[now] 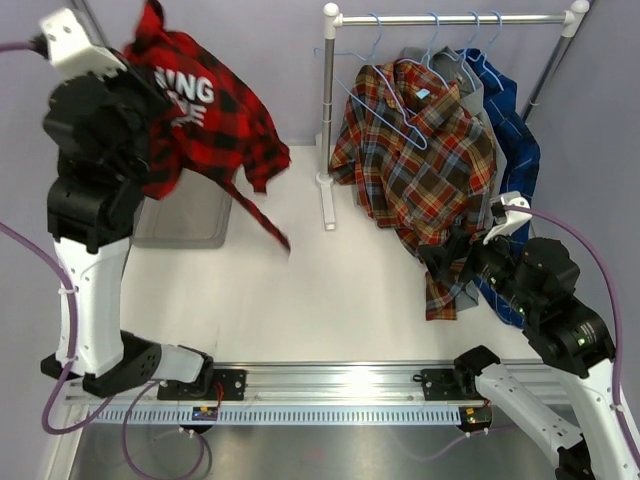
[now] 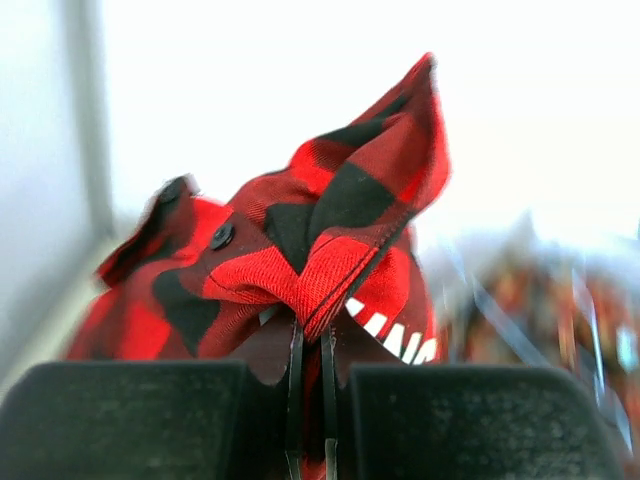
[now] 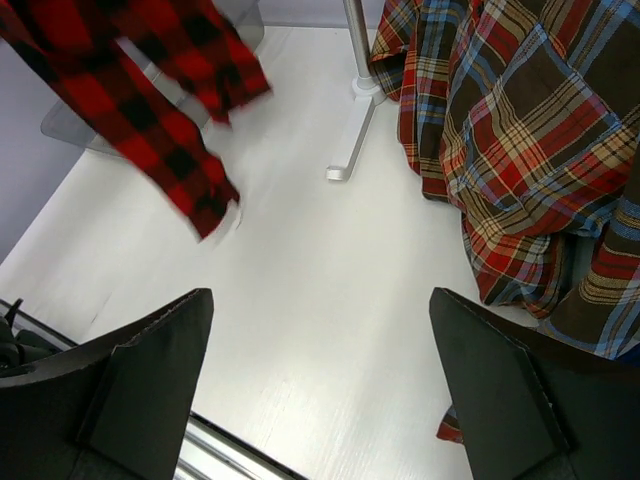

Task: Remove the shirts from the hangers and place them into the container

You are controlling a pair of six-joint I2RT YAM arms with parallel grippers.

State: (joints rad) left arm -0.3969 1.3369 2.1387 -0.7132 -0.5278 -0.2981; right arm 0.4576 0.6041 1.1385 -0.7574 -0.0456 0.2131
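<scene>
Left end effector (image 2: pixel 310 400): clamped shut on red-black plaid shirt (image 1: pixel 215 110), which hangs raised by the container (image 1: pixel 190 225), far left. Right end effector (image 3: pixel 320 350): jaws wide, empty, beside orange-red-blue plaid shirt (image 1: pixel 420 160) hanging from rail (image 1: pixel 450 18).

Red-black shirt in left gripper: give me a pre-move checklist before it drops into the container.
1. Grip: the left gripper is shut on a fold of the red-black shirt: ok.
2. Hanger removed: no hanger shows in the shirt, and an empty hanger hangs on the rail: ok.
3. Shirt over the container: only partly. Its sleeve trails out over the table to the right: not ok.
4. Container contents: mostly hidden by the shirt and arm: cannot tell.
5. Right gripper: open, holding nothing, apart from the red-black shirt, near the hem of the orange-red-blue plaid shirt: ok.
</scene>
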